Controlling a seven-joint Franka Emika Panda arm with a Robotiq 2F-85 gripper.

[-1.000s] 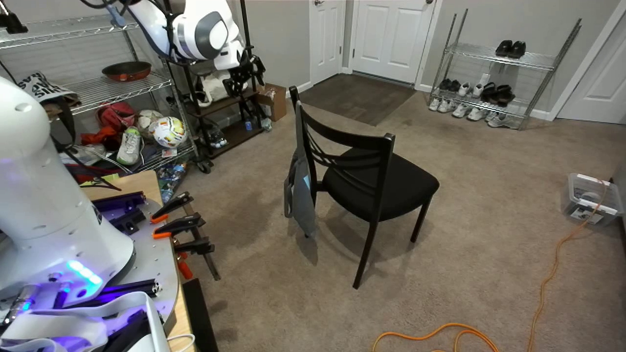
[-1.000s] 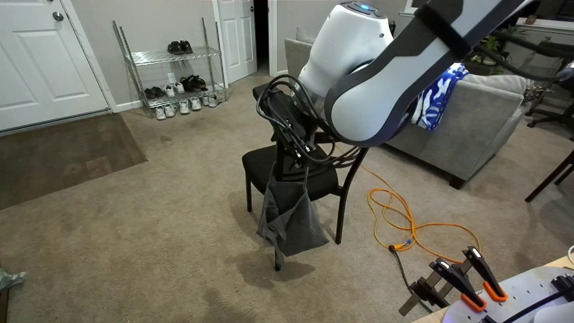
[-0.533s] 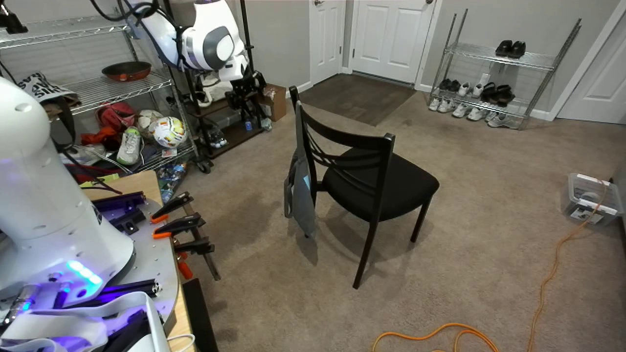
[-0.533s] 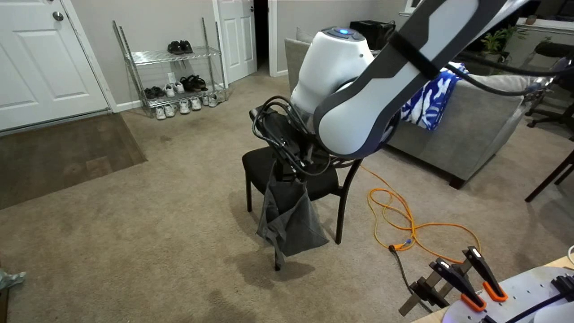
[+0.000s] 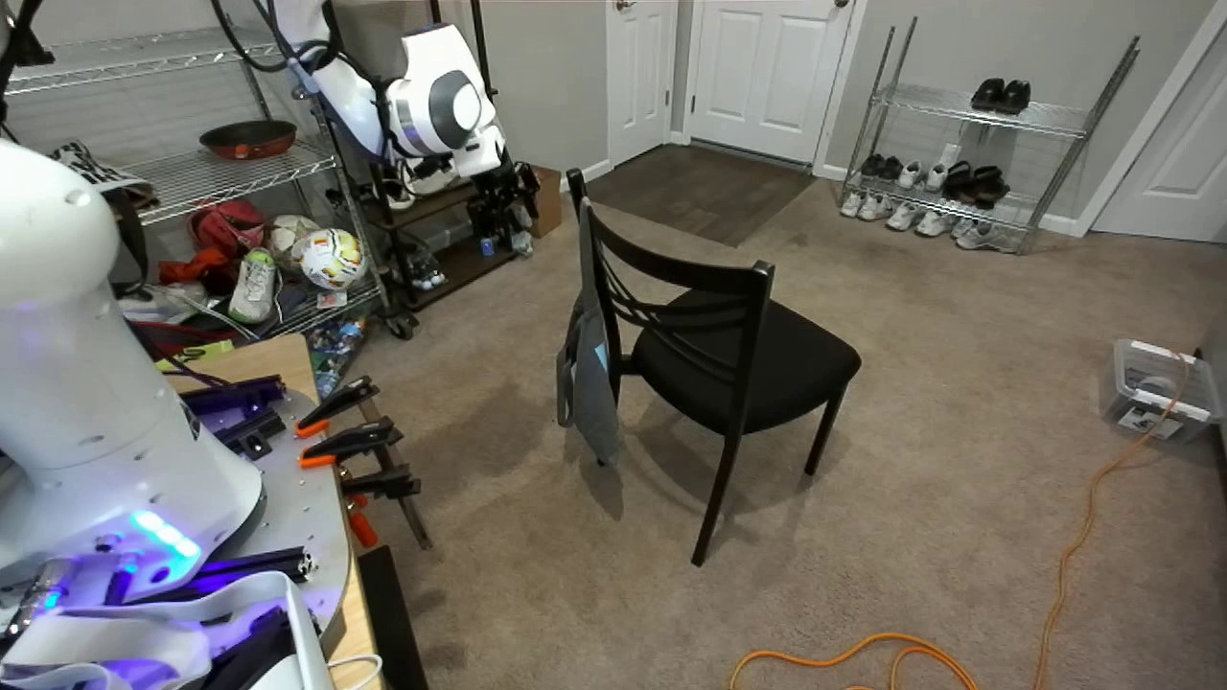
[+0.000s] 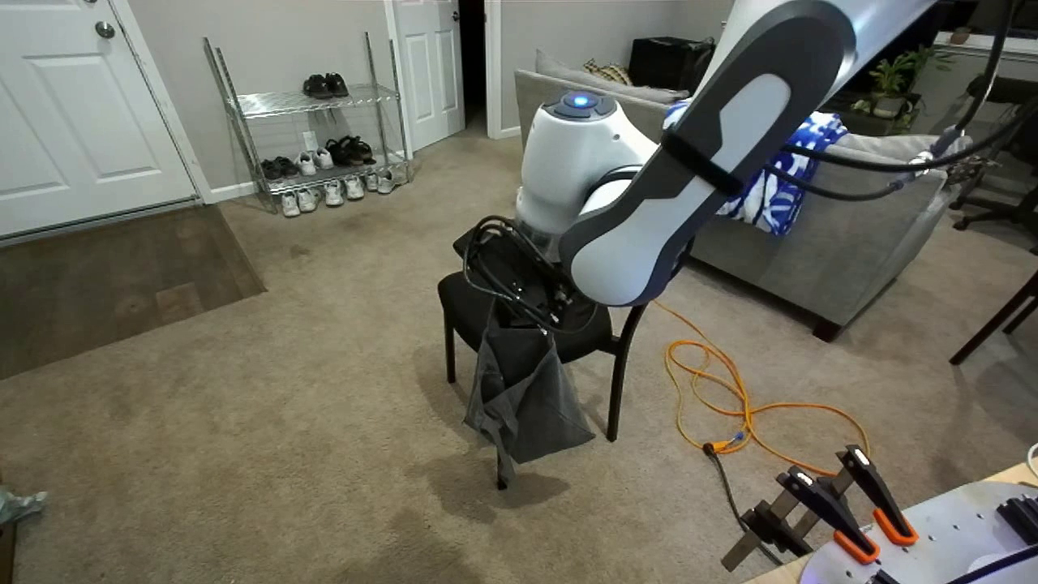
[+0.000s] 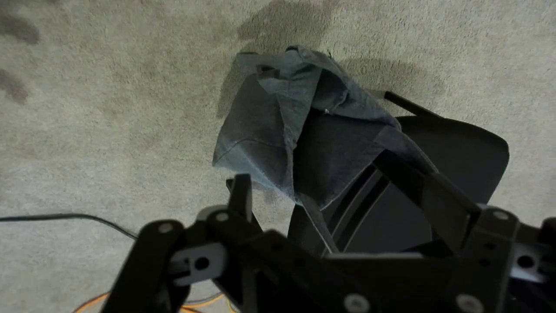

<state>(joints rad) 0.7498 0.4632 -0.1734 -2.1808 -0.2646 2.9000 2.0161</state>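
My gripper point(image 7: 355, 198) is open in the wrist view, with nothing held between its dark fingers. It also shows in both exterior views, as a black shape point(image 5: 506, 203) and partly behind cables point(image 6: 523, 272). A dark grey cloth bag point(image 7: 260, 117) hangs by its straps from the backrest of a black chair point(image 7: 460, 150). The bag shows in both exterior views point(image 5: 590, 383) point(image 6: 535, 401), as does the chair point(image 5: 752, 369) point(image 6: 464, 298). In the wrist view the bag's straps and the backrest lie below and between the fingers. I cannot tell that the gripper touches either.
A wire shelf point(image 5: 240, 177) with a pan and ball stands beside the arm. Clamps point(image 5: 350, 441) stick out from the table edge. A shoe rack point(image 5: 968, 115), an orange cord point(image 6: 746, 405) and a grey sofa point(image 6: 819, 251) stand or lie farther off on the carpet.
The arm and gripper have moved down, drifting right in an exterior view, and the gripper sits lower over the chair's backrest. The chair and bag have not visibly moved.
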